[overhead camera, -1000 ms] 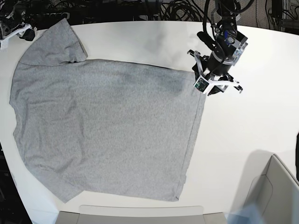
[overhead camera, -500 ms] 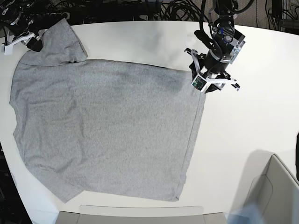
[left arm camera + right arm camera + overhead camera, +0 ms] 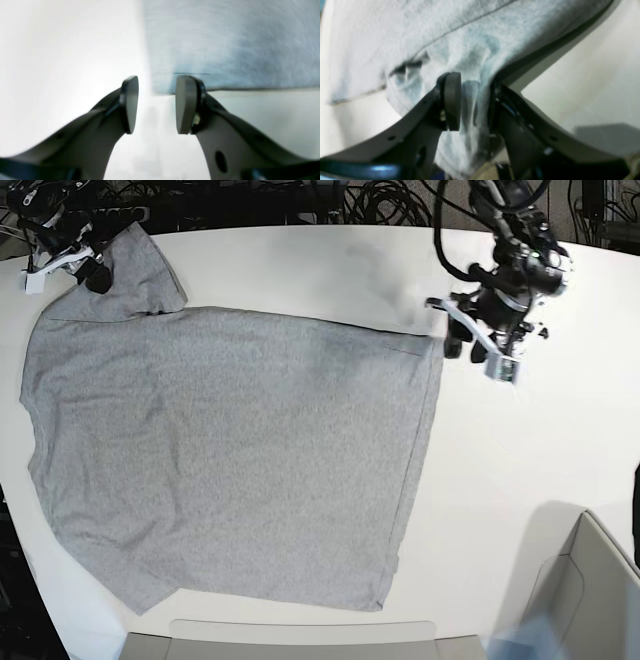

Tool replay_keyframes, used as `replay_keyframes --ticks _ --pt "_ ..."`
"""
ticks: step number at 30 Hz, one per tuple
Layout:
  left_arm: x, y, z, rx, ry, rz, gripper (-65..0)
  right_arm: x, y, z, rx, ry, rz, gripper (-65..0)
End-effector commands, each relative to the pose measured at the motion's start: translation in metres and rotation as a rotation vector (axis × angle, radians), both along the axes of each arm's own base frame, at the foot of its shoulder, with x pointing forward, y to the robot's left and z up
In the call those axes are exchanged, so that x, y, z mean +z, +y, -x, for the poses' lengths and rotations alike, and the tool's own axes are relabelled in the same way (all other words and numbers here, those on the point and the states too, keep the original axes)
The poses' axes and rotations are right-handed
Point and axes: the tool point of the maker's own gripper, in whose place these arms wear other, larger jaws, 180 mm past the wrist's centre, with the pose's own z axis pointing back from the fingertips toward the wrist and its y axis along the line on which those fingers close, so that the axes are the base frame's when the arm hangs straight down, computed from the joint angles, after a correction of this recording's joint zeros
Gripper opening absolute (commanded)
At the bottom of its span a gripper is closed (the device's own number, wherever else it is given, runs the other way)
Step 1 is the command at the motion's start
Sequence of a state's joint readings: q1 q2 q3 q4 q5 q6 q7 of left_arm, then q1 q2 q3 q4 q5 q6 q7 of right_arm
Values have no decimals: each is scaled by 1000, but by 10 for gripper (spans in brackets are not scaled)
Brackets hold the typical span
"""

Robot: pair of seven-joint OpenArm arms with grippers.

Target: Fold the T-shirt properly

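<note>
Sleeve not yet pinched upper left, hem corner waiting upper right.

Right claw (image 3: 88, 268) straddles the T-shirt (image 3: 230, 460), spread across the white worktop (image 3: 520, 470); left claw (image 3: 478, 345) hangs wide beside the corner. Looks like grasping for the first fold; next, close there.

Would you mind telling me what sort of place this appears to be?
Probably a robotics lab: a white table with two robot arms working on a T-shirt, and a tangle of black cables behind it.
</note>
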State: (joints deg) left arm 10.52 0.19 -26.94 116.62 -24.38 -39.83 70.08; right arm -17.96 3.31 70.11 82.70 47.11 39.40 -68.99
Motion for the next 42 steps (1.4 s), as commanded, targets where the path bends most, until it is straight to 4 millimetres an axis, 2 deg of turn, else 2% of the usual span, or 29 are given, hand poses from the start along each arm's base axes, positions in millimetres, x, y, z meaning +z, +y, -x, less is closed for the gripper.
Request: replay_keyframes --ticks 1,4,7,10,15,20,27,31,34,40,42 --pt "13 6 -8 6 -39 18 -412 -17 1 33 65 177 37 -475" --pt "18 26 -10 51 -4 33 -411 -8 -3 28 75 162 75 -475" --pt "17 28 -18 61 0 55 -411 -7 -3 27 76 158 79 -475" --pt "-3 25 -14 67 58 97 -411 -8 -2 27 75 159 75 -475" --pt "-52 17 -4 86 178 215 -411 -12 -6 29 79 200 102 -475" --pt "-77 1 -3 69 222 282 -411 -13 -7 27 81 208 108 -475" --pt "-76 -19 -14 16 191 298 -411 -13 -7 26 82 207 108 -475" --pt "-93 -30 -10 11 244 345 -412 -13 -7 27 82 208 108 -475" --pt "-99 -35 -21 16 245 386 -413 -13 -6 26 84 206 108 -475" --pt "-105 -45 -22 18 259 421 -414 -18 11 16 146 203 92 -476" --pt "-105 -46 -22 20 255 421 -428 -21 18 13 149 202 85 -495"
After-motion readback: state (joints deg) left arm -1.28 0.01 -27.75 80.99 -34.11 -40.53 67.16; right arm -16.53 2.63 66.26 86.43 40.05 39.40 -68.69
